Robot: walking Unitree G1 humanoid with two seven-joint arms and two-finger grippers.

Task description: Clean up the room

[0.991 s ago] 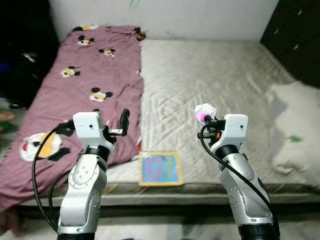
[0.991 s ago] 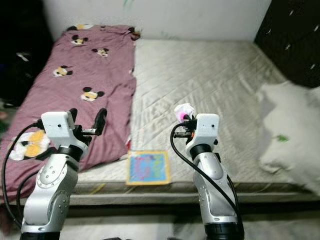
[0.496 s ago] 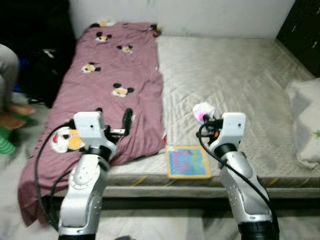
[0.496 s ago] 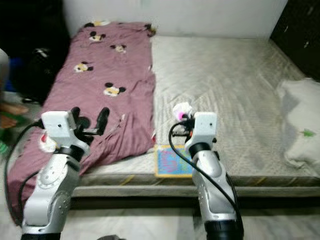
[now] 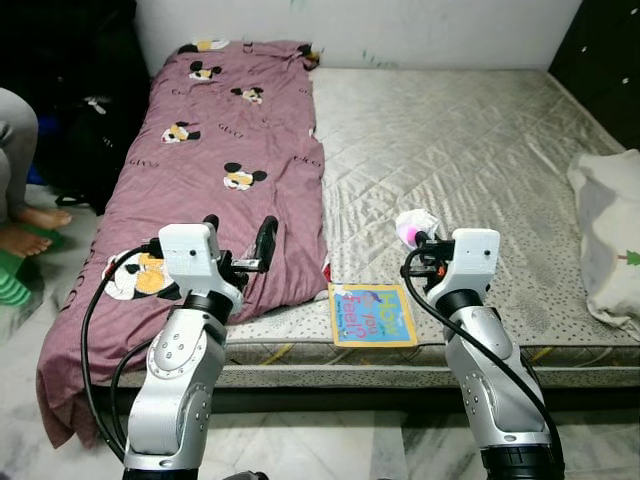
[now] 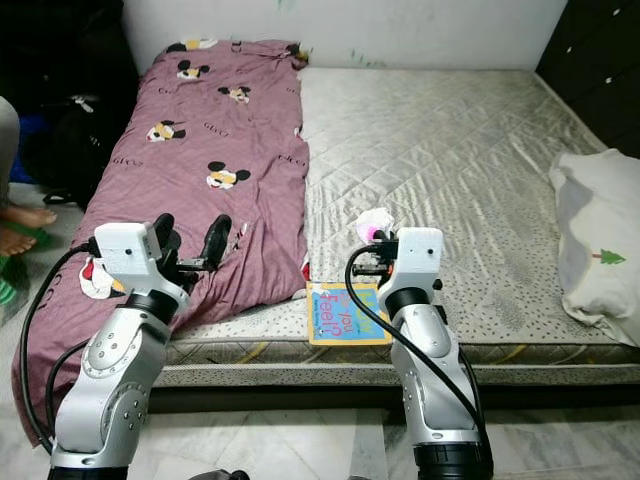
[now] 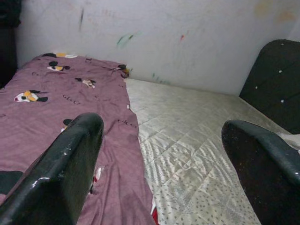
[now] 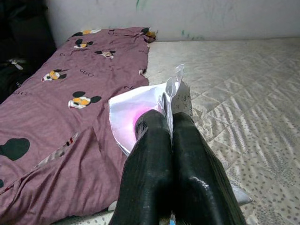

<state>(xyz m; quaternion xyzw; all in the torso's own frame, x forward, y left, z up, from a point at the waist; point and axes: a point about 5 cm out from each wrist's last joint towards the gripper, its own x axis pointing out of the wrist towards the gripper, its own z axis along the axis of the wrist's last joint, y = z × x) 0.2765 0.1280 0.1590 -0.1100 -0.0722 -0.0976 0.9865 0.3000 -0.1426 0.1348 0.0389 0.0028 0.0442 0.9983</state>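
Observation:
My right gripper (image 5: 416,236) is shut on a crumpled white and pink wrapper (image 5: 412,225), held above the mattress's front edge. In the right wrist view the wrapper (image 8: 140,112) sticks out from between the two closed black fingers (image 8: 157,154). My left gripper (image 5: 240,240) is open and holds nothing, hovering over the front part of the maroon Mickey Mouse blanket (image 5: 220,150). A colourful children's book (image 5: 372,314) lies flat on the mattress (image 5: 450,130) near its front edge, between the two arms.
A white pillow (image 5: 610,240) with a small green tree print lies at the right edge of the mattress. A person's bare feet (image 5: 25,228) and a dark bag (image 5: 90,130) are on the floor to the left. A dark headboard (image 5: 610,50) stands at the far right.
The camera has turned and settled, so the bed now sits sharper and more centred. Both grippers have moved a little, the right still shut on the wrapper.

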